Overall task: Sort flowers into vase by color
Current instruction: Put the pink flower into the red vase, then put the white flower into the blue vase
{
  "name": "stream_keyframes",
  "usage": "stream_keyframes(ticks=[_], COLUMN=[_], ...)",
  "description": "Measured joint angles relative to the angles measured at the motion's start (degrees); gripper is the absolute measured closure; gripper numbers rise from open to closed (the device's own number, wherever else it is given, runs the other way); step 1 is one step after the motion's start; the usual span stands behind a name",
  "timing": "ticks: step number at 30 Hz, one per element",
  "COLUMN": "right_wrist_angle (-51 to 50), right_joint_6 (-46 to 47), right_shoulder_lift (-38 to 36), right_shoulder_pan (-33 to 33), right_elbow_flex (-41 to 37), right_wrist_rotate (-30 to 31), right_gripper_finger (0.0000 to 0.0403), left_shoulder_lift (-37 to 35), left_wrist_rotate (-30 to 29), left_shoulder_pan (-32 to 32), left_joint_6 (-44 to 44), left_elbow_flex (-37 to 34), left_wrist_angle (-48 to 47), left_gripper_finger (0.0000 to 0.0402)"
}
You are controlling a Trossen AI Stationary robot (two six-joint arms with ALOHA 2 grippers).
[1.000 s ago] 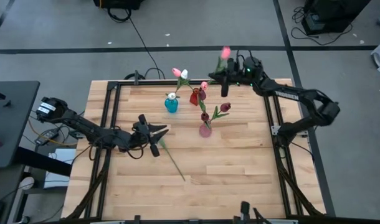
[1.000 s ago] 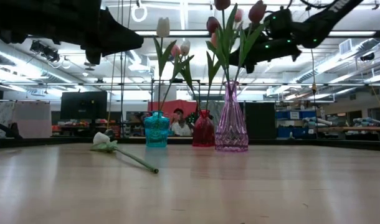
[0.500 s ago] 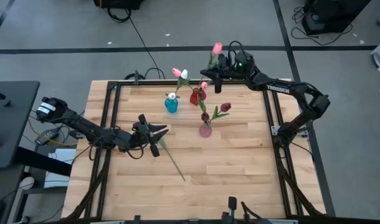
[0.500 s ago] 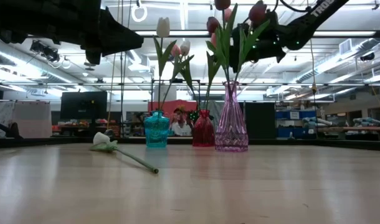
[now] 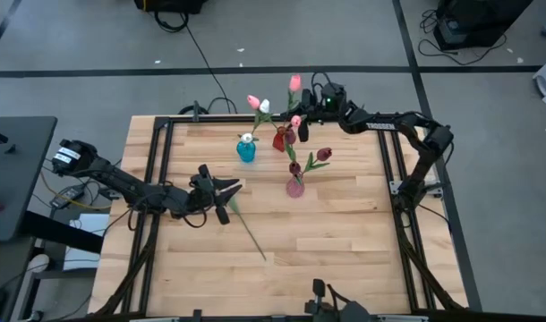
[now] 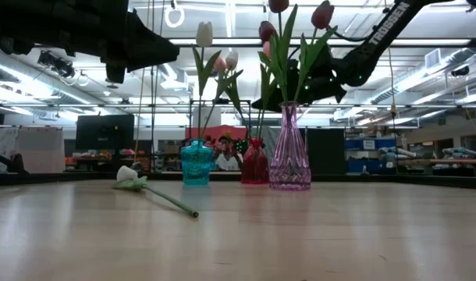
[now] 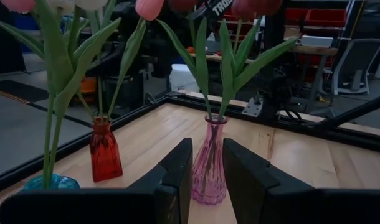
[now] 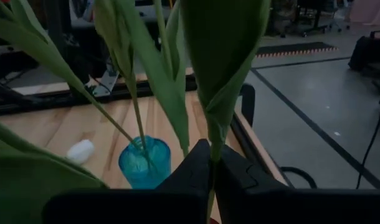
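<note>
My right gripper (image 5: 302, 105) is at the table's far edge, just beyond the red vase (image 5: 280, 140), and is shut on a pink tulip (image 5: 294, 82). Near the red vase stand a blue vase (image 5: 246, 150) and a pink glass vase (image 5: 295, 186); all three hold tulips by their stems. A white tulip (image 6: 127, 173) lies flat on the table, its stem (image 5: 251, 237) running toward the near edge. My left gripper (image 5: 233, 190) hovers over that tulip's head end. It is open, points level toward the pink glass vase (image 7: 209, 162), and has nothing between its fingers. My right gripper pinches the pink tulip's stem (image 8: 211, 155) between its two fingers, just under a broad green leaf (image 8: 221, 56). The fingers come about level from the table's far right and lie across the stem. The tulip stands roughly upright, head up, lifted clear.
The black frame rail (image 5: 255, 119) runs along the table's far edge, right under the right gripper. Bare wood (image 5: 345, 233) lies open on the near and right parts of the table. A person sits in the room far behind the vases (image 6: 222, 148).
My right gripper has moved toward the table's left along the far edge and sunk a little, carrying the pink tulip upright toward the red vase. The left arm and the white tulip have kept still.
</note>
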Motion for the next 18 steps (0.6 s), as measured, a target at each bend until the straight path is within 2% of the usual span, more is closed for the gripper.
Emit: stream_keyframes(ticks=[5,11,18], right_wrist_angle=[-1.7,-7.6,-20.7], right_joint_6=[-1.5,-3.9,-9.2], right_shoulder_lift=[0.4,-4.0,-10.6], right_shoulder_pan=[0.2,0.0,-0.5], right_elbow_flex=[0.0,0.0,0.0], right_wrist_rotate=[-0.2,1.3,5.1], right_gripper_finger=[0.0335,0.0265,0.0235], left_shoulder_lift=[0.0,0.0,0.0], left_wrist_rotate=[-0.2,-0.2,-0.2], left_shoulder_pan=[0.0,0.0,0.0], left_joint_6=[-2.5,-2.9,-4.3], left_elbow_flex=[0.0,0.0,0.0], left_wrist_angle=[-0.1,-0.3,-0.6], left_gripper_finger=[0.0310,0.0310,0.0310])
